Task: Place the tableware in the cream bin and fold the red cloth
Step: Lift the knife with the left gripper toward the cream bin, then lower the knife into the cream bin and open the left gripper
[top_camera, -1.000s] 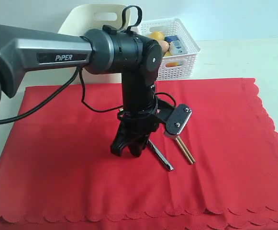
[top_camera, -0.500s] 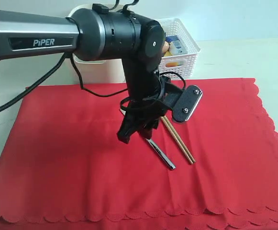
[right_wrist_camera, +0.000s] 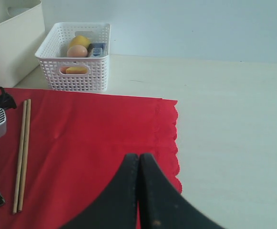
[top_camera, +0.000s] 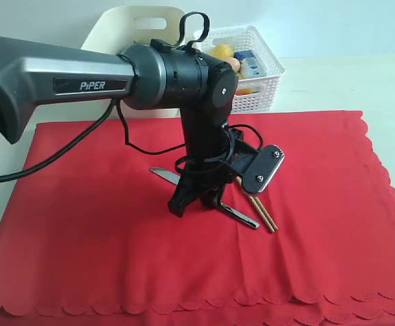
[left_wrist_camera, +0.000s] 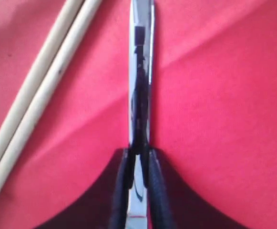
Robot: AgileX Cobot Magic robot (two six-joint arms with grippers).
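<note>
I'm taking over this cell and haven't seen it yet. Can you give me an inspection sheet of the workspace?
Surface: red cloth spread flat and unfolded on a pale table.
Job's things: metal knife pinched by the left gripper; wooden chopsticks lie on the cloth beside the knife, not touching it; cream bin stands behind the cloth.
Clutter: white lattice basket beside the bin, holding a lemon and a carton.
Grippers: left gripper shut on the knife; right gripper shut, empty.
Cables: black cable loops off the left arm.
Surroundings: plain wall.

Exterior overview, left wrist close-up, right wrist oblique; shared red cloth (top_camera: 81, 238).
</note>
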